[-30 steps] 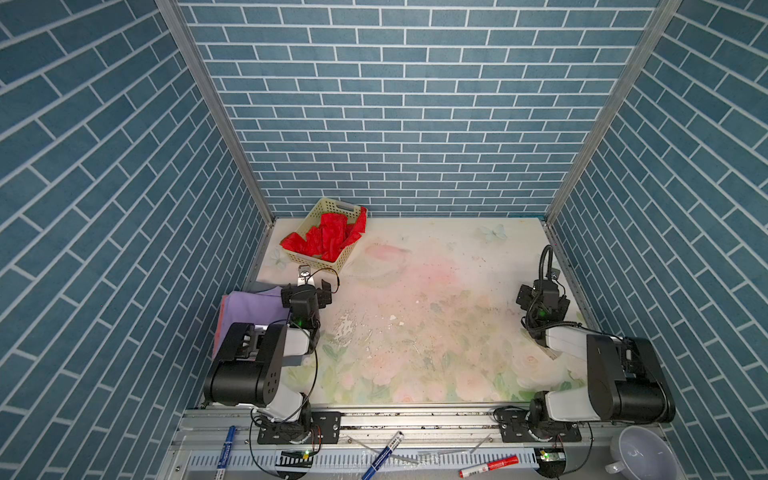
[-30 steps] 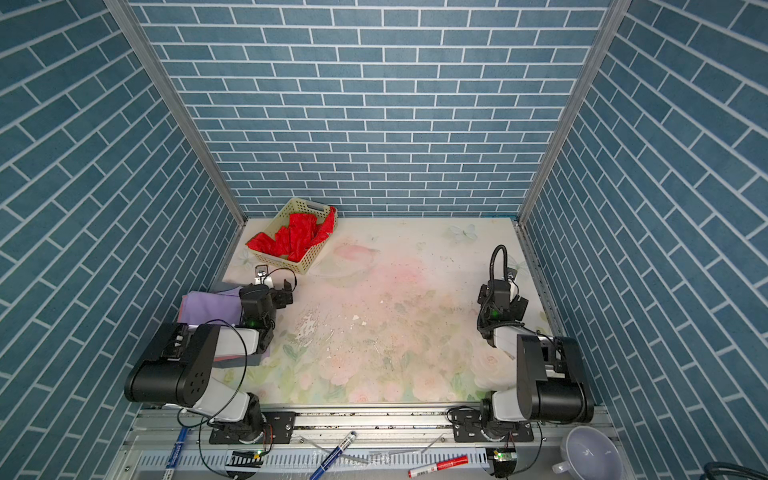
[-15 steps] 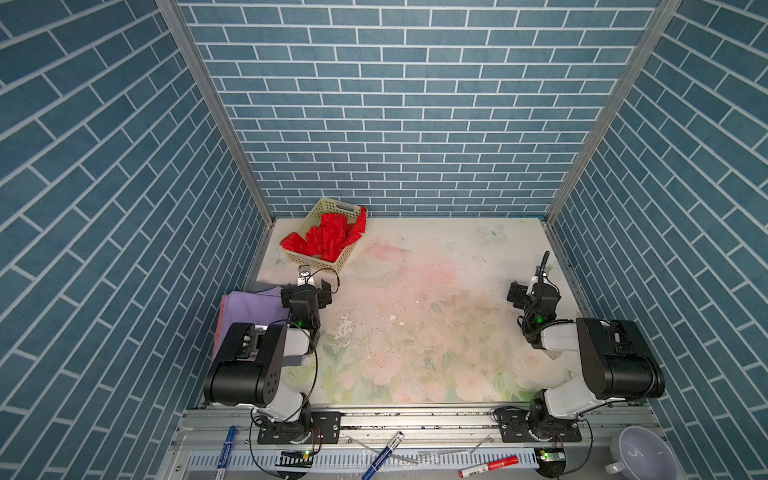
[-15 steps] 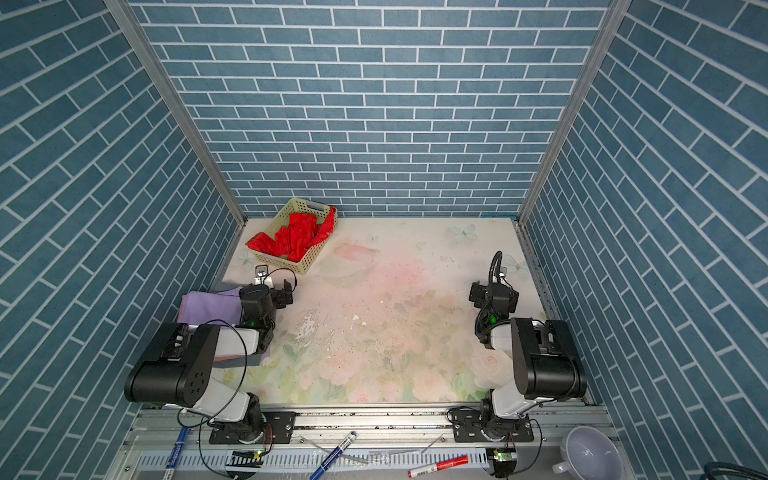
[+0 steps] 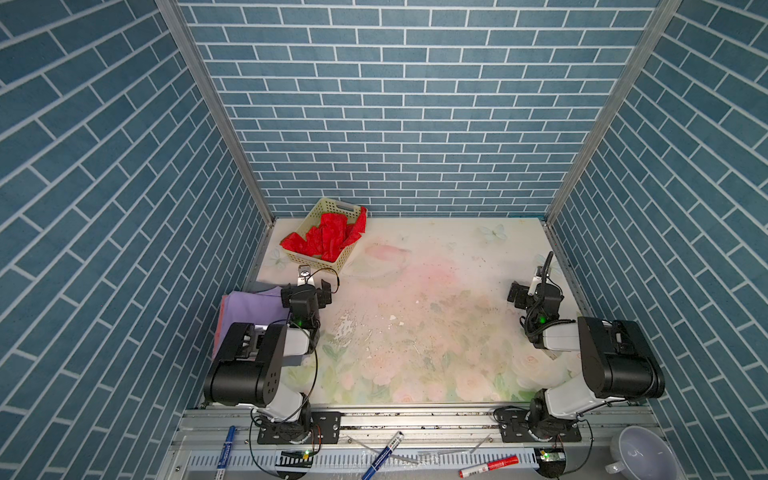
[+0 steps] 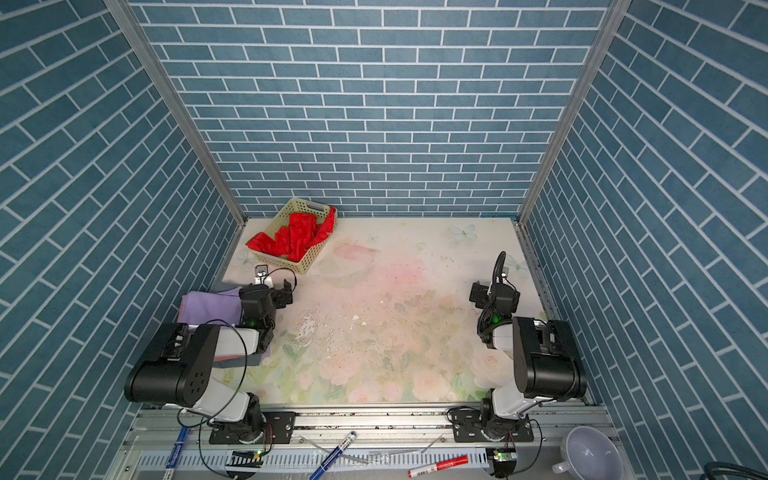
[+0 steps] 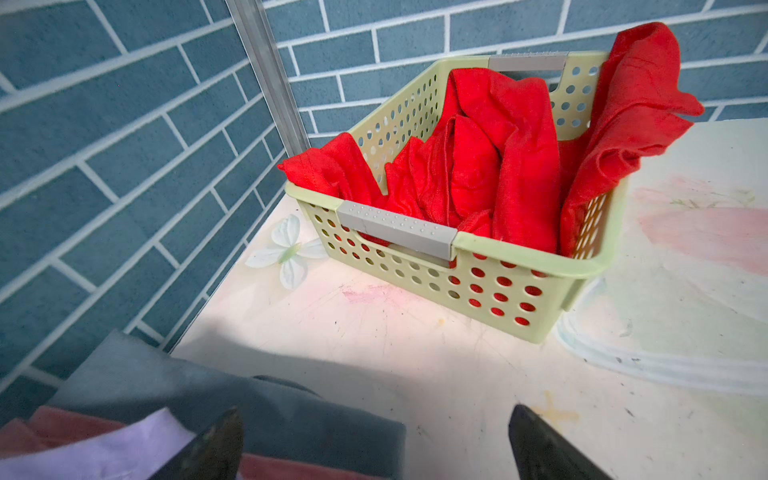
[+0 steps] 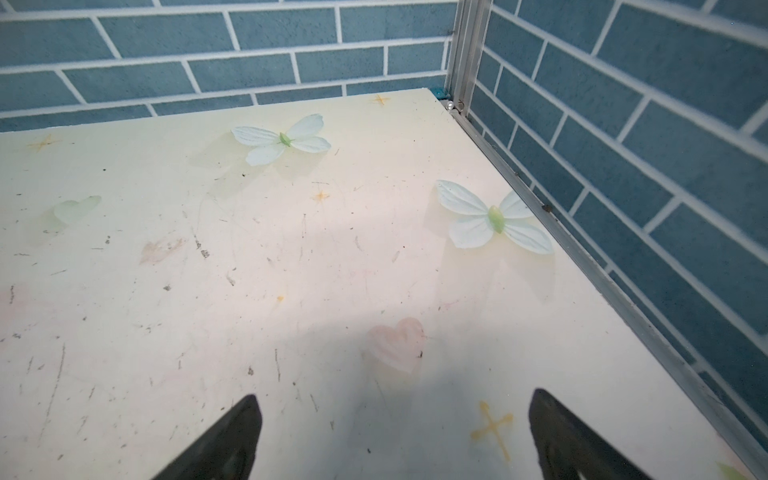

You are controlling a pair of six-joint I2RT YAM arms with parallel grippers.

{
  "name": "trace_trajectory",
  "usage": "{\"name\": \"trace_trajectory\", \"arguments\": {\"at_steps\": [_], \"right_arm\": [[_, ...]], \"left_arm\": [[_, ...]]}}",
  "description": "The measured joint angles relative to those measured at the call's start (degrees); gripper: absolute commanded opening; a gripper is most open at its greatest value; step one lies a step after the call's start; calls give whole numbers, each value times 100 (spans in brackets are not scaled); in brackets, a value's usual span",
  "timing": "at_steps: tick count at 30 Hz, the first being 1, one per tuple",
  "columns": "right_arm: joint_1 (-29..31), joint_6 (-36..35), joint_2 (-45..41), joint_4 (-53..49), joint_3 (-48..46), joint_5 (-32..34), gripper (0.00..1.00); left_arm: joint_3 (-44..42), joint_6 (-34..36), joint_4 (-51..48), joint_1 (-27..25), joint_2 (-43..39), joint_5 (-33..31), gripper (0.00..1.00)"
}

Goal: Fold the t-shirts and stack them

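A bright red t-shirt (image 5: 328, 237) (image 6: 299, 237) (image 7: 498, 166) lies crumpled in the pale yellow basket (image 5: 332, 262) (image 7: 519, 266), with one end draped over the rim. At the left wall sits a folded pile with a lilac t-shirt (image 5: 249, 307) (image 6: 208, 305) (image 7: 104, 449) on top. Salmon-pink (image 7: 62, 424) and grey (image 7: 291, 415) t-shirts show at its edge. My left gripper (image 5: 309, 286) (image 6: 270, 286) (image 7: 374, 415) hangs open and empty between the pile's far edge and the basket. My right gripper (image 5: 534, 286) (image 6: 494, 286) (image 8: 395, 397) is open over bare table near the right wall.
The floral table (image 5: 415, 316) (image 8: 249, 249) is scuffed, with blue brick walls on three sides. Markers (image 5: 382, 455) and a white mug lie on the front rail, off the table.
The right arm has shifted its pose slightly, its gripper staying near the right wall. The left arm and the cloth have not moved.
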Motion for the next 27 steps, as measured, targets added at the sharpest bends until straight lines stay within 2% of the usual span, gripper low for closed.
{"name": "trace_trajectory", "arguments": {"at_steps": [27], "right_arm": [[0,-4,0,17,0,-188,99]], "left_arm": [[0,0,0,0,0,0,100]]}}
